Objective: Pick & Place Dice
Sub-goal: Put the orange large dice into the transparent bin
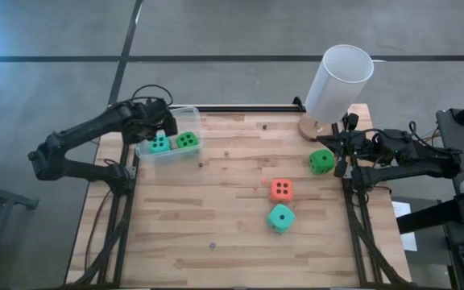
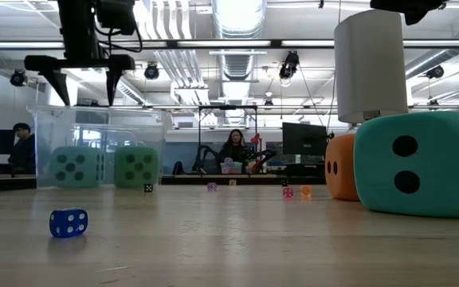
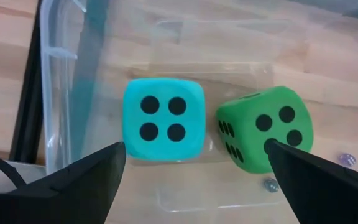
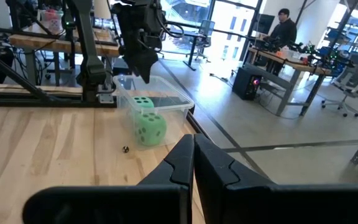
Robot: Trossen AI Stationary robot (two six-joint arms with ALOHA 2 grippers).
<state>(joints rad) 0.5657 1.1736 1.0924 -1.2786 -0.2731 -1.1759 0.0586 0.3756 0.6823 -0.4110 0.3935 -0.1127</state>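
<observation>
Over the clear tub (image 1: 170, 145) holding a teal die (image 3: 163, 119) and green die (image 3: 264, 129), the left gripper (image 3: 194, 171) hangs spread wide, while the right gripper (image 4: 193, 158) rests pinched shut beside the white cylinder (image 1: 337, 83).

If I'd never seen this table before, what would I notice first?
Probably the bright dice: a teal die and a green die sit side by side in the clear tub at the table's back left, with the left gripper open above them. An orange die, another teal one and another green one lie on the wood near the shut right gripper, beside a tall white cylinder.
</observation>
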